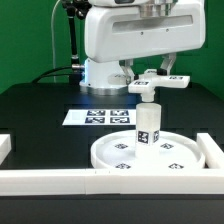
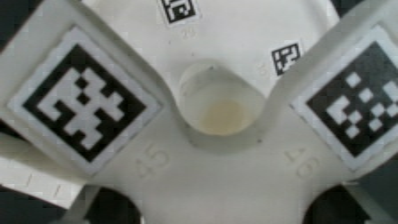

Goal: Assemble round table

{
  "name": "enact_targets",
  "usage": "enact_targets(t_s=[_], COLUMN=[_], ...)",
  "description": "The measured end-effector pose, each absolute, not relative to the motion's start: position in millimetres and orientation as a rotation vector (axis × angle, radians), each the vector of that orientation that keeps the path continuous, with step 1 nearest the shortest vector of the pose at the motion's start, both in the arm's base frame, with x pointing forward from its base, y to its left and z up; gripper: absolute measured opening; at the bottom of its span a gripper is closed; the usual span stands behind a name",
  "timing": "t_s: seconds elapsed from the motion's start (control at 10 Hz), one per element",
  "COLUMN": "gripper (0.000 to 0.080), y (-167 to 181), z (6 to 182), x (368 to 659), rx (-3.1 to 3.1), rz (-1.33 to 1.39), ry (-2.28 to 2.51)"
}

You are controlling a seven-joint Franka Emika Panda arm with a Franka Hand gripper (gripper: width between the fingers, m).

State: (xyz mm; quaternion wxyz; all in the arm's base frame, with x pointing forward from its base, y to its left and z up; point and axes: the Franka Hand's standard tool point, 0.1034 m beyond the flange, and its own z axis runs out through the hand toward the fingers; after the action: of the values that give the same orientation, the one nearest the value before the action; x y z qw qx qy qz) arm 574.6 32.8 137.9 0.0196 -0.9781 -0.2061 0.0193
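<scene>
Exterior view: where's the cross-shaped base?
— Aloft, pinched by the gripper, above the upright leg on the round disc, right of centre, not touching.
— Wrist view?
— Base fills it; fingertips show at the bottom left and right, edges cut off.

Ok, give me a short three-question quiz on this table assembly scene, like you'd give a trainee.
1. True or false: the leg lies on its side on the round disc.
2. What is the gripper shut on? A the leg, B the cross base, C the round disc.
3. Fill in: the cross base hangs ___ the leg's top, not yet on it.
Key: 1 false, the leg stands upright on the round disc. 2 B. 3 above.
</scene>
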Motion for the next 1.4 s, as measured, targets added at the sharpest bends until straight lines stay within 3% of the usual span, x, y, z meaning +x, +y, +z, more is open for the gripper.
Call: enact_targets(t_s=[0.4, 1.4], gripper=[0.0446, 0.0446], y=[30, 38], z=[125.8, 117.9], x=[563, 561], rx=[-3.025, -3.018], rz=[0.094, 0.110], ry=[-0.660, -0.675])
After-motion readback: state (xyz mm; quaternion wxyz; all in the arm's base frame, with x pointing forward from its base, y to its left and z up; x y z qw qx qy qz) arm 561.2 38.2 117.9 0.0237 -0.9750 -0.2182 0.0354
